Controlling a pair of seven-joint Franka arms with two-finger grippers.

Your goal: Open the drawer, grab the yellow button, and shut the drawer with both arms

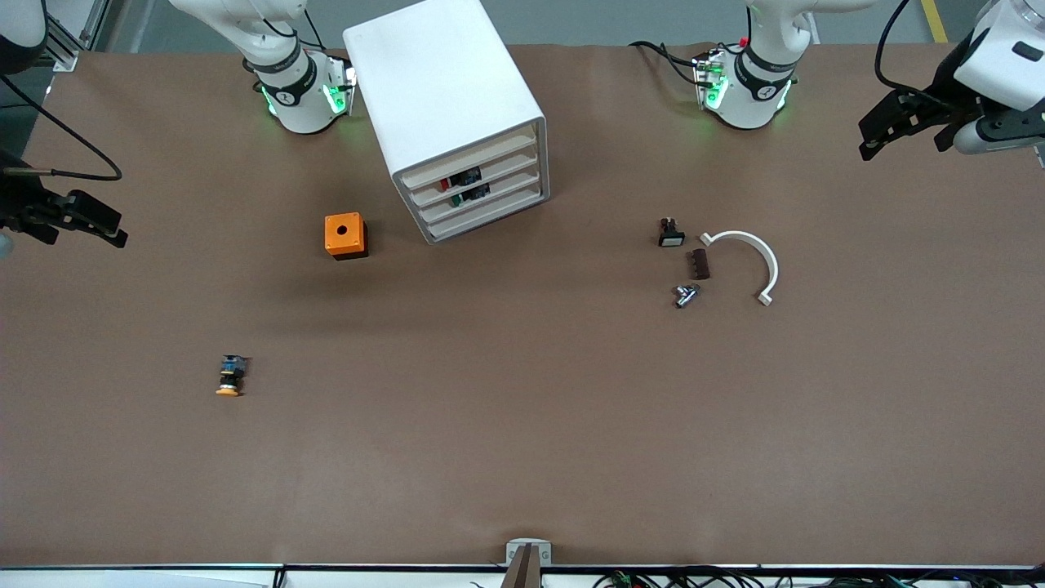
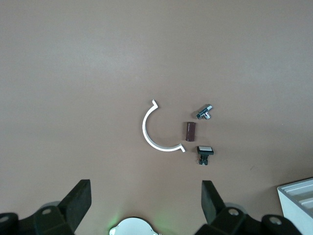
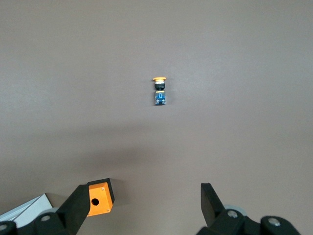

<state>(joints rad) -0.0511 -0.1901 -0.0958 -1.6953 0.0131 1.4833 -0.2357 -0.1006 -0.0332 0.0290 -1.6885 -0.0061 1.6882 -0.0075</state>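
My bench (image 1: 522, 425) is covered in plain brown. On it I see the white cabinet (image 1: 445, 90) between my two bases, with an orange cube (image 1: 345, 235) beside it toward my right arm's end. The button (image 1: 230, 376) lies on its side, nearer the front camera. Toward my left arm's end sit a black switch (image 1: 670, 233), a brown block (image 1: 700, 264), a metal fitting (image 1: 685, 295) and a white curved clip (image 1: 747, 260).

One white cabinet (image 1: 457, 106) stood on the tabletop (image 1: 522, 441), with three drawers in its front. Near it lay one orange cube (image 1: 345, 235), one button (image 1: 231, 376), one black switch (image 1: 671, 234), one brown block (image 1: 700, 264), one metal fitting (image 1: 686, 295) and one white curved bracket (image 1: 747, 260). Two claws hung above, one left (image 1: 886, 131), one right (image 1: 77, 219).
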